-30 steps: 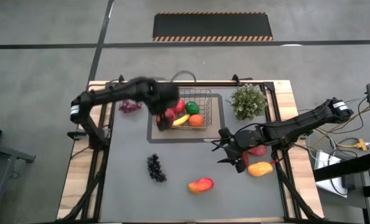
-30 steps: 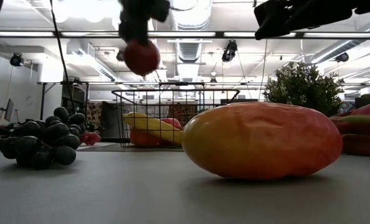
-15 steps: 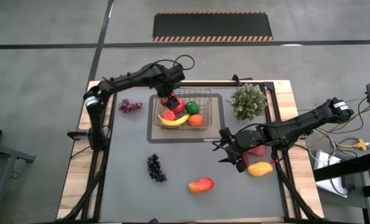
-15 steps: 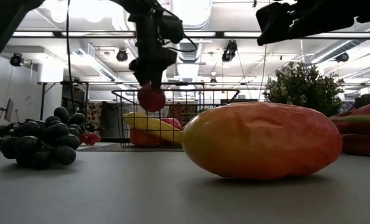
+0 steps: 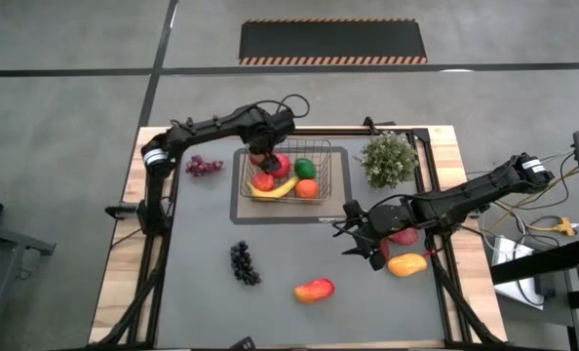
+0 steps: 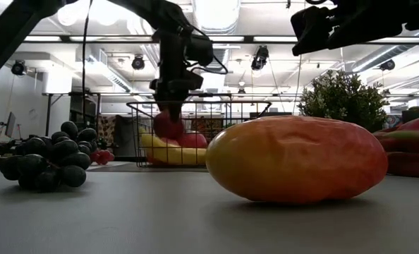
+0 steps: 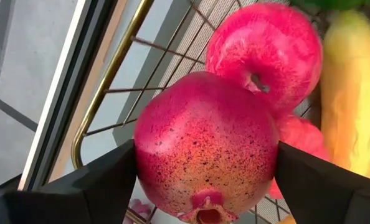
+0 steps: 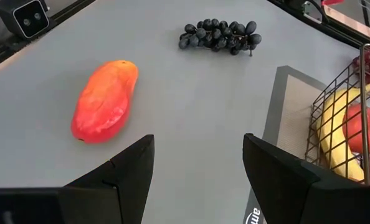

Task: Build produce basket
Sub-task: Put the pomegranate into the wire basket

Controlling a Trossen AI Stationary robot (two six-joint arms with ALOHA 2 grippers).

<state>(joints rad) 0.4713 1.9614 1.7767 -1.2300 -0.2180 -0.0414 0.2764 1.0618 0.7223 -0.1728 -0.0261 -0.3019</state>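
Observation:
The wire basket (image 5: pixel 330 156) stands on a grey tray (image 5: pixel 241 210) at the table's far middle. It holds a banana (image 5: pixel 273 189), an orange (image 5: pixel 307 189), a green pepper (image 5: pixel 305 169) and a red apple (image 7: pixel 266 56). My left gripper (image 5: pixel 263 161) reaches down into the basket's left end, opening around a speckled red round fruit (image 7: pixel 206 149). My right gripper (image 5: pixel 353 234) hangs open above the table's right middle with nothing between its fingers (image 8: pixel 197 168). A mango (image 5: pixel 314 290) and dark grapes (image 5: pixel 243 263) lie on the near table. My left gripper is opening around the red round fruit at its two opposite sides (image 7: pixel 141 155), one finger by each. The fingers come from above, pointing steeply down. The fruit sits below the basket's rim (image 6: pixel 167 125), over the apple and the banana. Whether it rests on them I cannot tell.
A bushy green plant (image 5: pixel 389 159) stands right of the basket. Small reddish grapes (image 5: pixel 203 167) lie left of the tray. Another mango (image 5: pixel 406 264) and a pink fruit (image 5: pixel 404 235) lie under the right arm. Bare grey table stretches between the tray and the near fruits.
My left gripper has sunk with the red fruit from well above the basket's rim into the basket's left end, going toward the table's far edge. The fruit has stayed between its fingers throughout.

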